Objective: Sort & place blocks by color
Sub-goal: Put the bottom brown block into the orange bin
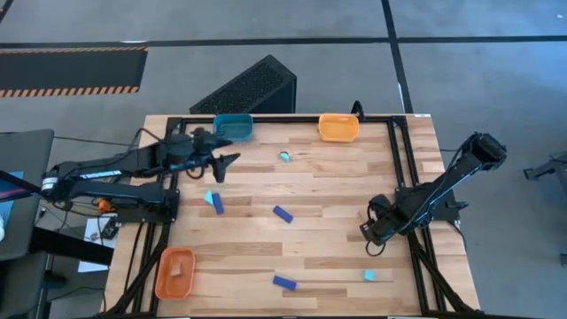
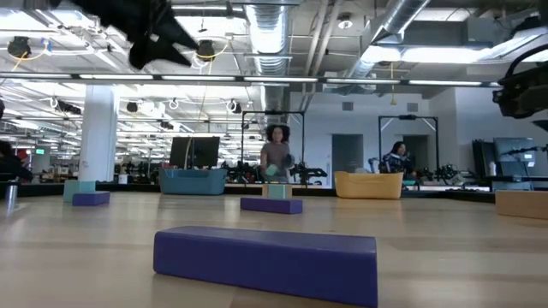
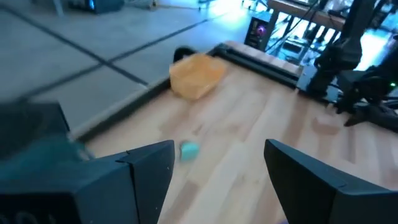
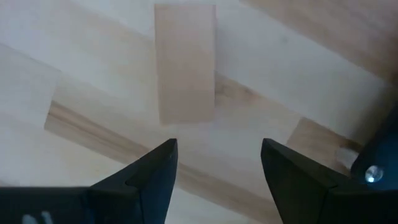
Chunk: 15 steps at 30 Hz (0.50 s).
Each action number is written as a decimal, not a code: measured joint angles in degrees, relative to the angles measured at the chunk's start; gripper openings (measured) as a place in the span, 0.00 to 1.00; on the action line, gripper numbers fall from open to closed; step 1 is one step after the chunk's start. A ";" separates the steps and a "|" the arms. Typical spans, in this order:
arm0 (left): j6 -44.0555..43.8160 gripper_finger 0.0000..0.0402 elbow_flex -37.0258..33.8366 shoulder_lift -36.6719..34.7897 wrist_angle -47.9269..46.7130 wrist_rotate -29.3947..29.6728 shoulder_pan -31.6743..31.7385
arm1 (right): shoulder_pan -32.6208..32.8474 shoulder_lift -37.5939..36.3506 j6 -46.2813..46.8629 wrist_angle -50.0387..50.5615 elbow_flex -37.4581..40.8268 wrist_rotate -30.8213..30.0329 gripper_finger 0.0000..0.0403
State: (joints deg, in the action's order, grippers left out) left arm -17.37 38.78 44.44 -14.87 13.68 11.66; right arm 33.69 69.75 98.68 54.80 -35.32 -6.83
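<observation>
My left gripper (image 1: 221, 167) (image 3: 217, 149) is open and raised above the table's far left part, beside the teal tray (image 1: 233, 127). A light cyan block (image 1: 284, 156) (image 3: 189, 149) lies on the wood ahead of it. My right gripper (image 1: 372, 239) (image 4: 217, 146) is open and points down at the table's right side, with a pale tan block (image 4: 185, 62) lying flat just beyond its fingertips. Dark blue bars (image 1: 283, 213) (image 1: 284, 283) (image 1: 218, 204) and cyan chunks (image 1: 210, 197) (image 1: 369, 276) lie scattered. One tan piece (image 1: 177, 268) sits in the orange tray (image 1: 164, 285).
A yellow tray (image 1: 338, 127) (image 3: 197, 74) stands at the far edge, right of the teal tray. Black rails (image 1: 399, 151) frame the table on the left, far and right sides. In the low view a dark blue bar (image 2: 265, 261) lies close by. A person (image 2: 276, 154) stands in the room behind.
</observation>
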 joint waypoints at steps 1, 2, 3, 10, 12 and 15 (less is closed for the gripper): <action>-2.02 0.59 -2.83 -1.23 2.11 -0.66 0.02 | -0.55 -0.02 0.04 -0.29 0.16 -0.52 0.64; -4.22 0.59 -5.78 -2.49 4.74 -1.43 -0.04 | -1.01 -0.02 0.22 -0.67 0.43 -0.83 0.64; -6.47 0.59 -8.46 -3.65 7.10 -2.12 -0.20 | -1.35 -0.06 0.56 -1.14 0.76 -1.01 0.63; -9.18 0.59 -16.54 -8.04 18.82 -3.92 -1.36 | -1.47 -0.32 2.36 -3.81 3.30 -1.20 0.63; -8.21 0.59 -16.04 -8.89 18.70 -3.88 -1.35 | -1.60 -0.30 2.36 -3.82 3.56 -1.30 0.63; -6.49 0.59 -15.06 -10.15 18.84 -3.88 -1.36 | -1.60 0.15 2.29 -4.05 5.19 -0.55 0.62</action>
State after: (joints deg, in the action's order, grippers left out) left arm -23.86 23.72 34.28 3.97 9.80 10.31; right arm 32.10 69.90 100.97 50.75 -30.12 -7.38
